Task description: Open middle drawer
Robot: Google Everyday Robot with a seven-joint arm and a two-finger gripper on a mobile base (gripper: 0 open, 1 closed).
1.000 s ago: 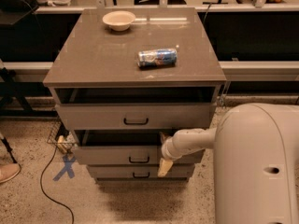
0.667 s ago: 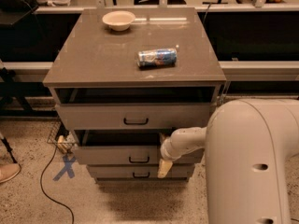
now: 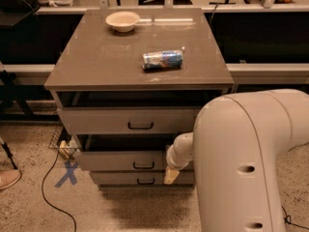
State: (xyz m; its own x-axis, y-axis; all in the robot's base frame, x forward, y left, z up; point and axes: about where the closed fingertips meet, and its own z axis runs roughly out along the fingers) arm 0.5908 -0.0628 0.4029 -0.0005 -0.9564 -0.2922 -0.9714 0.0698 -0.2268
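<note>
While our arm point(image 3: 251, 168) is filling the near right of the view, we are working low on the cabinet beneath the counter point(image 3: 96, 66). Its middle drawer point(image 3: 116, 160) is sitting between the top drawer point(image 3: 96, 122) and the bottom drawer point(image 3: 116, 179). It is already standing proud of the one below, with a dark gap showing above its front. We are judging the pull as begun but far from finished.

On the counter a can point(image 3: 162, 60) is lying on its side and a bowl point(image 3: 122, 21) is resting toward the far edge, both well apart from our work. Our gripper point(image 3: 171, 174) is hanging at the right end of the middle drawer's front, right of the black handle point(image 3: 144, 166). It is spread and not pinching anything.

To do this well, we are wanting a straight, level, slow pull toward the near side, so the drawer is not skewing on its runners.

Against the earlier views, the arm's shell is covering more of the scene toward the left, while drawer and gripper are sitting where they were.
</note>
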